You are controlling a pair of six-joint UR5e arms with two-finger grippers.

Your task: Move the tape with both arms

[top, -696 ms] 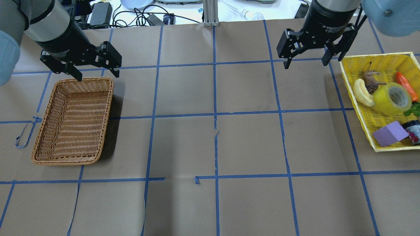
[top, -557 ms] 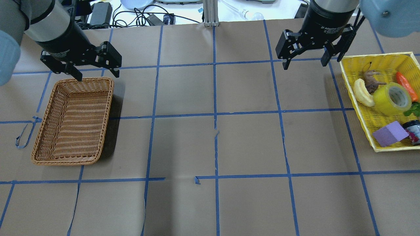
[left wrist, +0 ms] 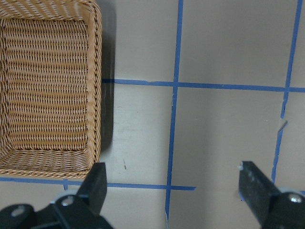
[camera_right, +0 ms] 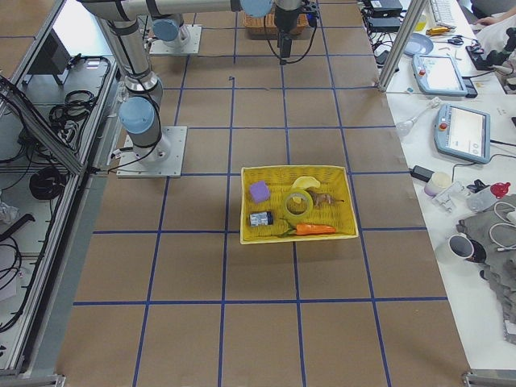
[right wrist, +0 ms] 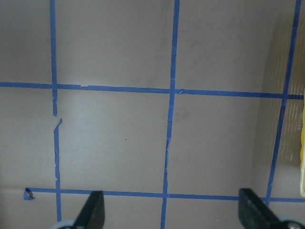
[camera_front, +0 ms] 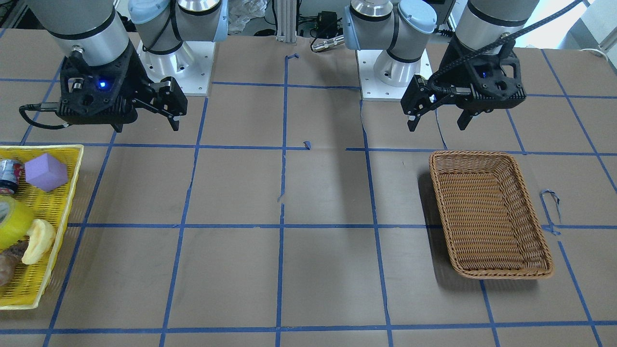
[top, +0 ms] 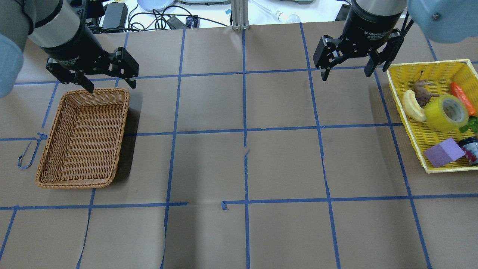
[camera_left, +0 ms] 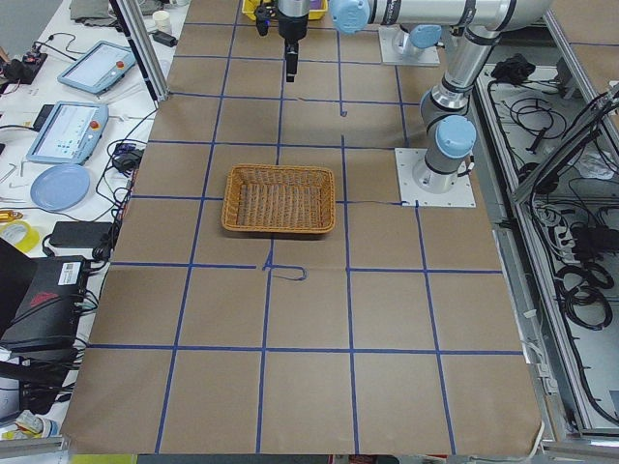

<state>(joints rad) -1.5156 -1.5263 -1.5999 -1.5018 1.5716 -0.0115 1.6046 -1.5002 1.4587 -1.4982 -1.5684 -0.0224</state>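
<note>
Across the table, left to right: judged pre-grasp stage, nothing lifted yet.

Found left tool (top: 111, 86) spread wide, empty, at the edge of a shallow, stiff wicker basket (top: 125, 112). Found right tool (top: 346, 76) likewise spread, empty, just short of a yellow plastic mesh basket (top: 425, 64). Located tape (top: 446, 112), a glossy yellow ring with pale core, inside it. Next, probably: reach over the rim and pinch the ring's wall.

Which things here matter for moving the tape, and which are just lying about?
In the job: yellow tape roll, in the yellow basket; left arm and right arm, jaws open; probably the empty wicker basket.
Lying about: banana, purple block, carrot, small jar, toy animal.
</note>
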